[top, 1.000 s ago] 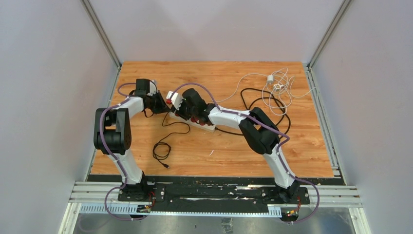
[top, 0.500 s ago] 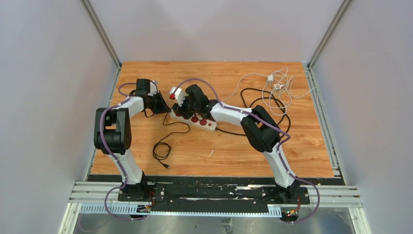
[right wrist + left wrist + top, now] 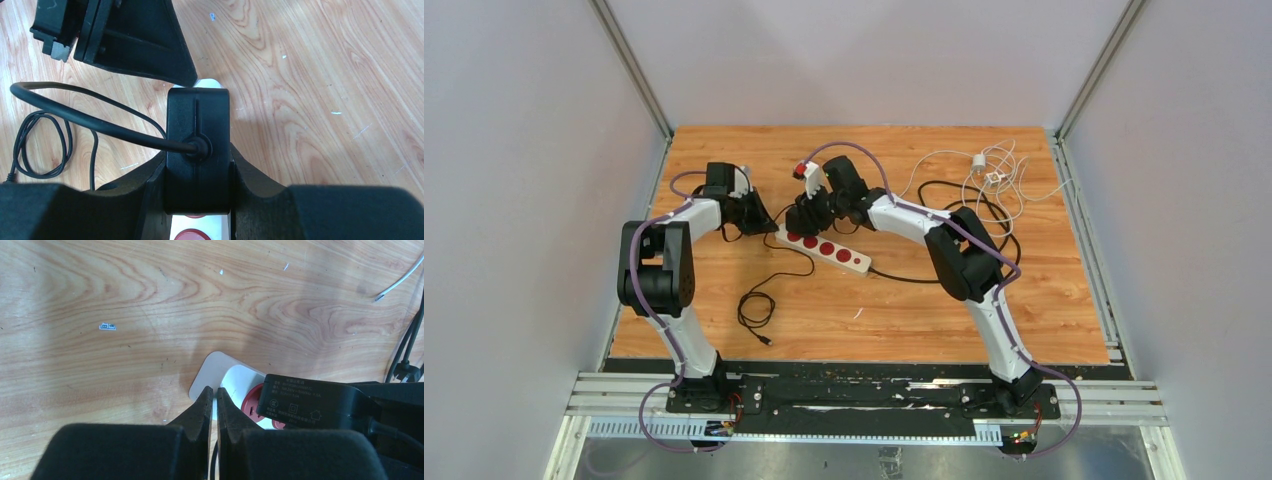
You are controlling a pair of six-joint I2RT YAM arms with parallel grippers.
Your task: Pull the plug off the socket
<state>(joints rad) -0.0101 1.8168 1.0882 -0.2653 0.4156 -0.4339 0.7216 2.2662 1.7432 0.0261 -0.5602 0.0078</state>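
The socket (image 3: pixel 828 249), a long white strip with red outlets, lies slanted mid-table. My left gripper (image 3: pixel 763 222) is shut, and its fingertips (image 3: pixel 206 396) press on the strip's left end (image 3: pixel 212 371). The plug (image 3: pixel 198 130), a black block with a thin black cable, is clamped between the fingers of my right gripper (image 3: pixel 198 152). In the left wrist view the plug (image 3: pixel 316 402) hangs tilted just above the end red outlet (image 3: pixel 251 403), whose slots show beneath it. From above, my right gripper (image 3: pixel 808 214) sits over the strip's left end.
The plug's thin black cable trails to a small coil (image 3: pixel 756 306) near the front. Black cable loops (image 3: pixel 969 215) and a tangle of white cable with a small charger (image 3: pixel 990 176) lie at the back right. Grey walls close the table's sides.
My right gripper has turned with the plug, uncovering the strip's row of red outlets. The left gripper has stayed on the strip's end.
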